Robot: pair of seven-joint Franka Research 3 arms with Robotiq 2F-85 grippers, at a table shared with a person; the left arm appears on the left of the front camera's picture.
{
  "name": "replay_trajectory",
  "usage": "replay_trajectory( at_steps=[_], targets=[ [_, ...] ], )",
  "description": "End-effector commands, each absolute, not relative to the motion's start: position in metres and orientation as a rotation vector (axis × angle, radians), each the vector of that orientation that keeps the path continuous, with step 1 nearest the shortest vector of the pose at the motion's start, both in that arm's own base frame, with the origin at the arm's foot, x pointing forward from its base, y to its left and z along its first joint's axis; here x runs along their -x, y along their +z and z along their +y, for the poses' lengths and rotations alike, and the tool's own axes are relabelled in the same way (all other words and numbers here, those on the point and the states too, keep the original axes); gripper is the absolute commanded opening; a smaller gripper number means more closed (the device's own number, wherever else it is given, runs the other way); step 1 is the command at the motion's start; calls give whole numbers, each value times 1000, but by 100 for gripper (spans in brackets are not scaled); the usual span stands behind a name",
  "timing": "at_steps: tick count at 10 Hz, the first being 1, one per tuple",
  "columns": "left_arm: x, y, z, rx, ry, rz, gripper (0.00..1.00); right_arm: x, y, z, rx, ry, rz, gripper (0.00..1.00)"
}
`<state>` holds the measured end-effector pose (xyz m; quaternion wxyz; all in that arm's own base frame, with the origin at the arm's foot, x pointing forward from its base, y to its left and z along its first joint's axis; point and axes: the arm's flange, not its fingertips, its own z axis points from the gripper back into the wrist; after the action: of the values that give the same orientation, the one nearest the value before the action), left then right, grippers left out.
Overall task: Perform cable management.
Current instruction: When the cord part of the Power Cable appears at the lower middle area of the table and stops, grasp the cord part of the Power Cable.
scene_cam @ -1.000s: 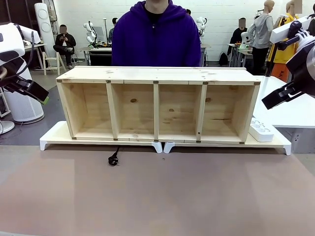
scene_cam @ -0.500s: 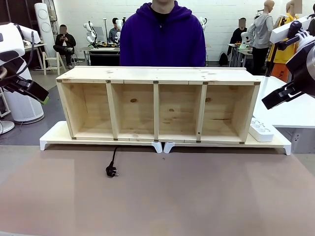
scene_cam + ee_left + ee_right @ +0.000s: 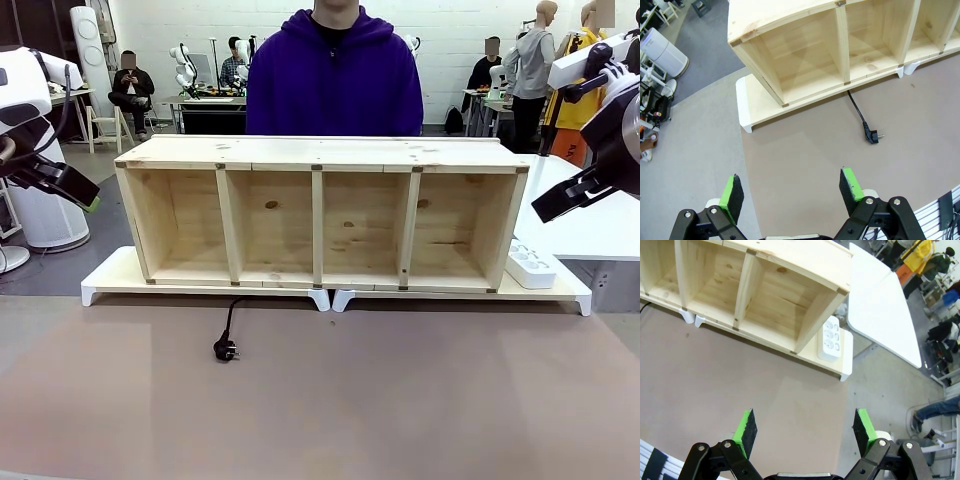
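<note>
Cable (image 3: 230, 322) lies on the brown surface (image 3: 420, 400), in front of the wooden shelf (image 3: 320, 152). It comes out at the front edge of the white base (image 3: 105, 278) that carries the shelf, below the second compartment from the robot's left. From there it runs toward the robot in a soft curve. Its round black plug (image 3: 226, 349) rests flat on the surface at the near end, and nothing touches it. In the left wrist view the two pins of the plug point away from the cord.

The left jaws are spread wide, green pads (image 3: 732, 192) well apart, and they grip nothing. They hang above the surface at the robot's left, well apart from the cable. The right jaws are also spread wide and empty, up at the robot's right, near the shelf's right end. A white power strip (image 3: 530, 265) lies on the base just beside that end. A person in a purple hooded top (image 3: 335, 85) stands behind the shelf.
</note>
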<state>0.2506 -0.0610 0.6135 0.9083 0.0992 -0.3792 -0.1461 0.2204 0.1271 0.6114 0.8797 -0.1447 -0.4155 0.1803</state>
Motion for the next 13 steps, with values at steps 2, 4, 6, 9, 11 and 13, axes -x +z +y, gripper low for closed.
replay_trajectory(
  at_steps=[2,4,6,9,11,13],
  targets=[
    [-251,613,-61,-220,-293,-782,100,-224,611,127,303,374,-874,100],
    [-251,613,-61,-220,-293,-782,100,-224,611,127,303,374,-874,100],
    [-251,613,-61,-220,-293,-782,100,-228,607,143,264,414,-855,100],
    [-251,613,-61,-220,-293,-782,100,-263,584,211,161,443,-822,100],
    [-251,613,-61,-220,-293,-782,100,-285,568,256,168,373,-765,100],
    [-251,613,-61,-220,-293,-782,100,-304,554,302,143,210,-742,100]
  ],
)
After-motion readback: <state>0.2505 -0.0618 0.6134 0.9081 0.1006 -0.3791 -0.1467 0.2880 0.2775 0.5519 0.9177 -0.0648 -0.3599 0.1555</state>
